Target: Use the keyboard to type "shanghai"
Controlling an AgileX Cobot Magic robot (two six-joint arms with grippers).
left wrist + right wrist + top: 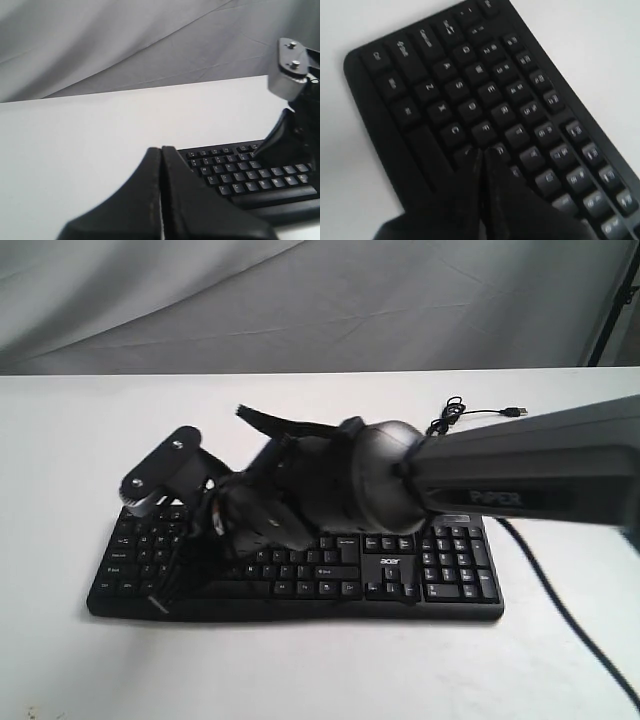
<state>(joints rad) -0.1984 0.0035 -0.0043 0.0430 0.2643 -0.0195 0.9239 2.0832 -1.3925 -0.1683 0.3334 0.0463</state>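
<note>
Right wrist view: right pincer [481, 152], fingers closed together, is pointing down at the keyboard [470, 90] lying on the white surface [600, 45]; left pincer [161, 150], likewise closed, is out of this view.

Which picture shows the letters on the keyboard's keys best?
The right wrist view: the keyboard fills it, and letters like A, S, D are readable. The exterior view shows its outline, but the right arm covers the middle. The left wrist view catches one part, legends too small.
</note>
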